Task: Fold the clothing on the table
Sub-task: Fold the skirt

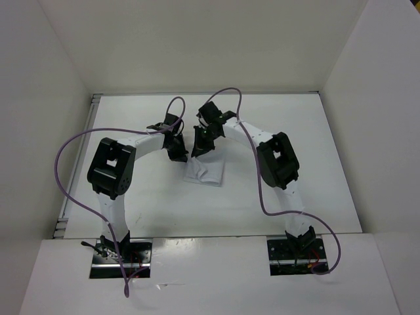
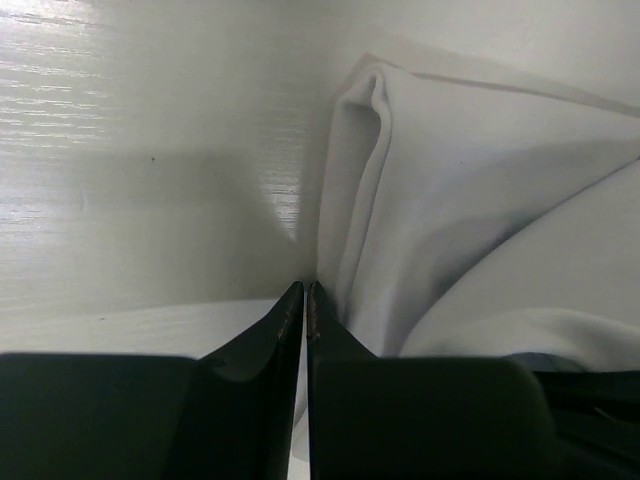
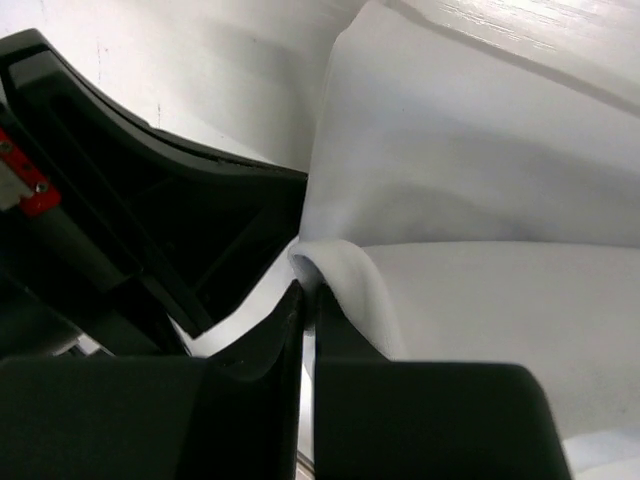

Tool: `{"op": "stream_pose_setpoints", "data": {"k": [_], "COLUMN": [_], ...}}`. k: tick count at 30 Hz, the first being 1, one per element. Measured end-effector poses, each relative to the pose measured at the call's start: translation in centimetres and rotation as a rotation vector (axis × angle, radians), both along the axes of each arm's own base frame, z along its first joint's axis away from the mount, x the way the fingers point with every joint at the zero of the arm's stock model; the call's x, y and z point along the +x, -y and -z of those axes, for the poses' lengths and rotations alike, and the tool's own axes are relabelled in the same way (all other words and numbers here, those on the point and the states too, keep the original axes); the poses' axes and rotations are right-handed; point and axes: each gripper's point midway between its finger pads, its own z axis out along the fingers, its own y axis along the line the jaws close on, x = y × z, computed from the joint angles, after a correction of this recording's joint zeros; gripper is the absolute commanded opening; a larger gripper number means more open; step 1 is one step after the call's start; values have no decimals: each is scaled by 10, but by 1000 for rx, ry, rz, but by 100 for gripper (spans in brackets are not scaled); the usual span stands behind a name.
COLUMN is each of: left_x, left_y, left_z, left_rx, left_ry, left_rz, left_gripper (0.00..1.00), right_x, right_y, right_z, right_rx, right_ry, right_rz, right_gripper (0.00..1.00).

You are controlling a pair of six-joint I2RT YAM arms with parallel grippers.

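White walls (image 1: 197,39) box in the table (image 1: 295,131), a wide matte surface. The left arm (image 1: 111,170) and the right arm (image 1: 279,161) reach in from the near edge and bend toward each other until their wrists almost meet near the middle.

Just in front of that meeting point lies the clothing (image 1: 207,174), already drawn in to a small, roughly rectangular bundle that looks several layers deep. It sits well clear of every table edge.

The left gripper (image 2: 305,290) is clenched to a hairline gap, and the cloth's rounded edge runs down to its tips, so it appears to be pinching the fabric. The right gripper (image 3: 305,288) is fully closed, with a small curl of fabric raised right at its tips, which also reads as a pinch. The two grippers work the same far side of the bundle, close together.

Judging by this, the fold is late in its course: the right gripper has brought a flap over to the far left corner, ready to let it go. The next move calls for opening the right gripper and releasing the flap at the far side.

The fabric is thin, limp and unmarked. It has soft rolled creases and a shallow diagonal fold line, and its top layer is smooth.
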Motion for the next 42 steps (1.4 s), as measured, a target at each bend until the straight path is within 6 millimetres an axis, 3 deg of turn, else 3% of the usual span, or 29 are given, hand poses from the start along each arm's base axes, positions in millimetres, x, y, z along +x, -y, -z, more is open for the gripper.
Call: {"op": "stream_pose_setpoints", "data": {"k": [4,6,8,9,15,19,21,24,27,29,32,34,37,39,42], "left_x": [0,0,0,-1,0,5,8,17,15,5,-11,-17,-14,-13,-2], "left_y": [0,0,0,0,-18,-37,-42,-31,3,27,64,90,117,122,110], "left_z": [0,0,0,0,-2,-24,-46,-88,-127,-143,-156,-158,-143,-120,-91], "left_rx": [2,1,0,0,21,35,40,13,-80,-155,-254,-312,-349,-342,-319], "left_ry": [1,1,1,0,-9,25,67,156,240,260,266,252,230,180,122], "left_rz": [7,8,9,10,-6,-46,-42,6,132,233,397,494,577,576,525], "left_gripper": [9,9,9,9,13,14,14,14,13,14,19,20,16,15,13], "right_x": [0,-2,-4,-6,-9,-12,-9,4,23,34,42,36,20,13,6], "right_y": [-6,-8,-10,-12,-27,-31,-26,-4,41,71,114,127,136,139,142], "right_z": [4,5,6,4,-9,-41,-69,-115,-151,-158,-145,-125,-93,-83,-83], "right_rx": [0,0,2,13,121,189,202,204,193,163,89,42,-15,-35,-41], "right_ry": [-7,-13,-20,-26,-47,-27,26,140,238,271,267,228,153,123,117], "right_rz": [-3,-2,-1,-8,-28,-35,-19,39,151,229,337,365,370,372,375], "right_gripper": [3,19,24,34,38,35,30,14,7,7,7,7,7,7,8]}}
